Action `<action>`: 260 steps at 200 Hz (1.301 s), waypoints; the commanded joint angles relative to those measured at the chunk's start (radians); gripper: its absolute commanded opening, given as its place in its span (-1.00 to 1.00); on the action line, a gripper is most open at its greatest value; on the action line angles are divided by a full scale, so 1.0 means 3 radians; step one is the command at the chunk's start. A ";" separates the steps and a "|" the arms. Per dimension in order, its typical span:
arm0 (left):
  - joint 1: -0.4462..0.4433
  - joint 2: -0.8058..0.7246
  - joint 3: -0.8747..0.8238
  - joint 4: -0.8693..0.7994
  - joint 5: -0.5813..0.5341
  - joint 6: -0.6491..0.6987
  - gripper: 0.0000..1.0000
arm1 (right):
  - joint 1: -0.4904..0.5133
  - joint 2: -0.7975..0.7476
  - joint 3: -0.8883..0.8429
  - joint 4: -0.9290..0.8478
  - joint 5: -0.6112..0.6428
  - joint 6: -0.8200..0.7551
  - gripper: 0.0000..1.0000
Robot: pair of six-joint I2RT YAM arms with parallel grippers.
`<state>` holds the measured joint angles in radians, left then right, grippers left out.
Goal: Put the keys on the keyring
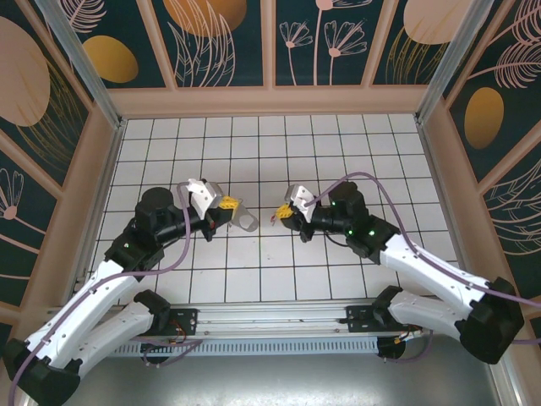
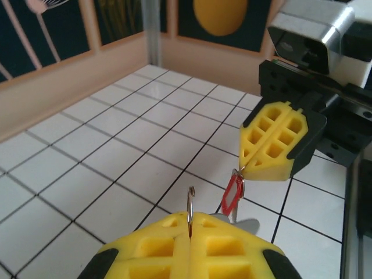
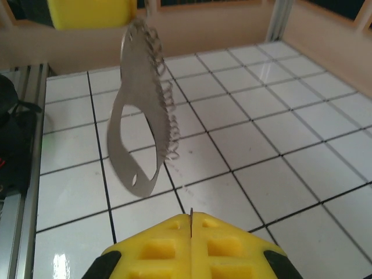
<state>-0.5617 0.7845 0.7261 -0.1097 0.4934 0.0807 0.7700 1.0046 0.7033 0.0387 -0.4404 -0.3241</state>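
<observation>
Above the middle of the tiled table [image 1: 254, 279], the keyring [image 3: 142, 116] is pinched at its upper end by the left gripper [image 1: 226, 204]. Its yellow fingers are pressed together on the metal, so the flat oval hangs tilted in the air, with its coiled wire row [image 3: 167, 110] running down one side. Facing it, the key [image 2: 232, 195], a small red loop with a thin metal part, dangles from the very tips of the right gripper [image 1: 287, 212], which is likewise clamped onto it. The two pieces are held near each other but apart, both clear of the tiles.

The step in hand is judged to be bringing the key up to the ring so that it can be threaded on. It would be done best with the keyring kept steady while only the key is moved. The red loop should be squared to the part of the ring meant to receive it, though where that part opens cannot be made out. A slow approach is advised, since the key hangs loosely and could swing. It is also gripped by very little material, so a sideways push against the ring could twist it out of the fingers.

No brand, label or writing can be read on the key, the keyring or the grippers.
</observation>
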 commanded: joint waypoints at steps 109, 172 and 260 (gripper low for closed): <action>-0.0261 0.0356 0.0241 0.0049 0.0134 0.0591 -1.00 | 0.0474 -0.0196 0.0126 0.0382 0.0318 0.0102 -1.00; -0.0437 0.0310 0.0264 -0.0108 -0.0200 0.0728 -1.00 | 0.0643 0.0031 0.0286 0.0490 0.0624 -0.0029 -1.00; -0.0513 0.0315 0.0290 -0.0227 -0.0407 0.0800 -1.00 | 0.0701 0.0164 0.0374 0.0563 0.0692 -0.0076 -1.00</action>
<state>-0.7094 0.8883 0.7765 -0.1738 0.3912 0.2993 0.9707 1.0466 0.7712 0.1543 -0.2497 -0.3347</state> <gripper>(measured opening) 0.037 0.038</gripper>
